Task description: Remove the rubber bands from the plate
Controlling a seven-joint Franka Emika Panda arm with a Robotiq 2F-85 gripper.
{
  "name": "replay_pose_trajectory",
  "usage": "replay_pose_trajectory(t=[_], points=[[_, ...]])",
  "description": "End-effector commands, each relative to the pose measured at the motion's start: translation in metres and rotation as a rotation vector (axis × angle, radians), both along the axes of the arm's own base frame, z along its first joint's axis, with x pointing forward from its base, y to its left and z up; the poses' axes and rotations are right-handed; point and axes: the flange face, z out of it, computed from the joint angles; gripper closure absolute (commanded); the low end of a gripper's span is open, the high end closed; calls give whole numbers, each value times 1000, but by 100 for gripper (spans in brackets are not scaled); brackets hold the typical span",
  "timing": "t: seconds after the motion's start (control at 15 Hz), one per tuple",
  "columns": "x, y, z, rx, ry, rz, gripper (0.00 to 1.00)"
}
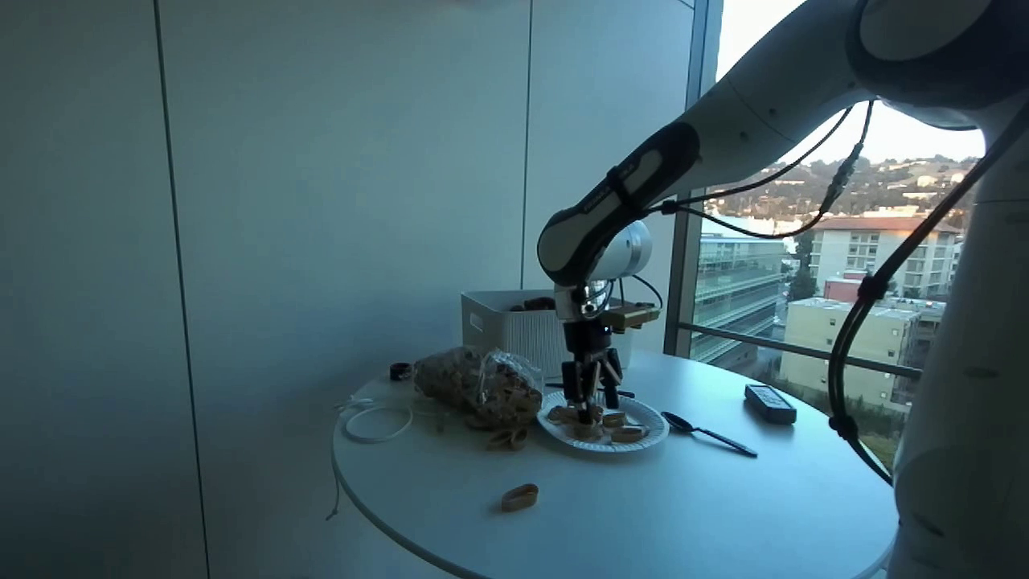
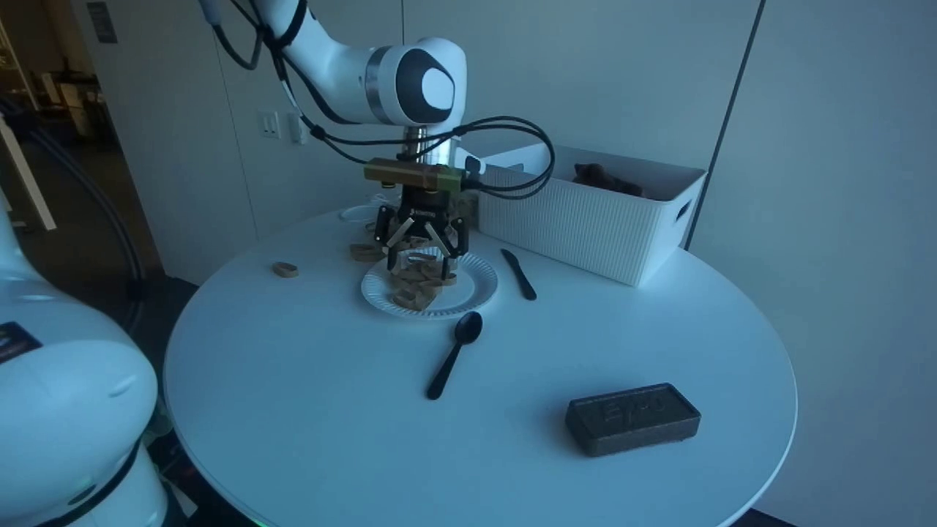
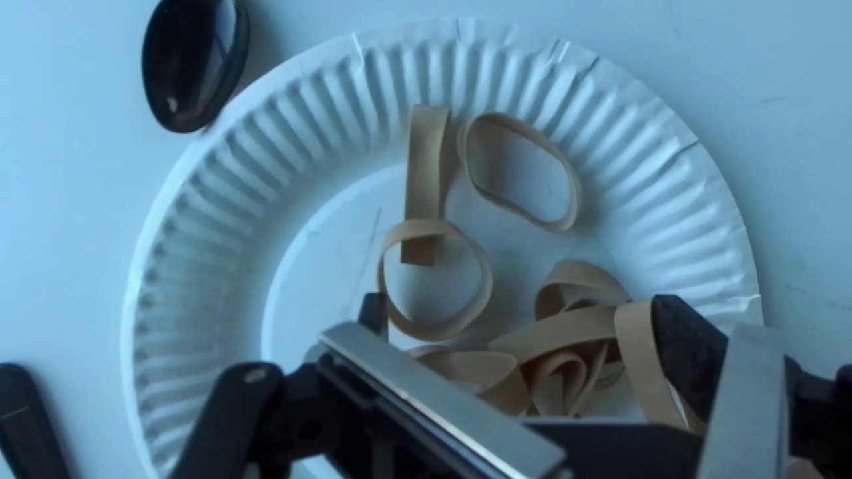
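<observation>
In the wrist view your gripper point(image 3: 532, 332) extends in from six o'clock over the white plate point(image 3: 319, 279), its jaws spread wide apart. You have the rubber bands point(image 3: 566, 332) on the plate: a tangle toward four o'clock between the jaws, a ring near the middle lapping over a band at noon, and another loop at one. You cannot tell whether the jaw past three o'clock touches the band beside it. The spoon point(image 3: 193, 63) shows its bowl at the rim between ten and eleven.

In an exterior view, taking the plate as your dial, the clear bag with brown contents point(image 1: 482, 390) lies just beside it between nine and ten, and a loose band point(image 1: 519, 498) rests on the table point(image 1: 659, 498) between seven and eight.

In an exterior view you see the knife point(image 2: 518, 274) near the rim at three, the white box point(image 2: 571, 227) beyond it at two, and a dark block point(image 2: 633, 419) well apart at four.
</observation>
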Motion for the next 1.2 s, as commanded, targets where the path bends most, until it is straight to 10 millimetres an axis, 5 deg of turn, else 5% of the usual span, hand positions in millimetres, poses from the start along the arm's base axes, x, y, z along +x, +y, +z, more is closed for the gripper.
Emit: replay_pose_trajectory(t=[0.0,0.07,0.13,0.27,0.73,1.0,1.13], points=[[7,2,2,26,-26,43,0],[8,1,2,27,-27,50,3],[9,1,1,31,-27,51,27],[11,0,2,40,-19,55,29],[17,-2,4,44,-36,64,84],[18,-5,10,40,-50,57,94],[17,-6,25,33,-65,53,91]])
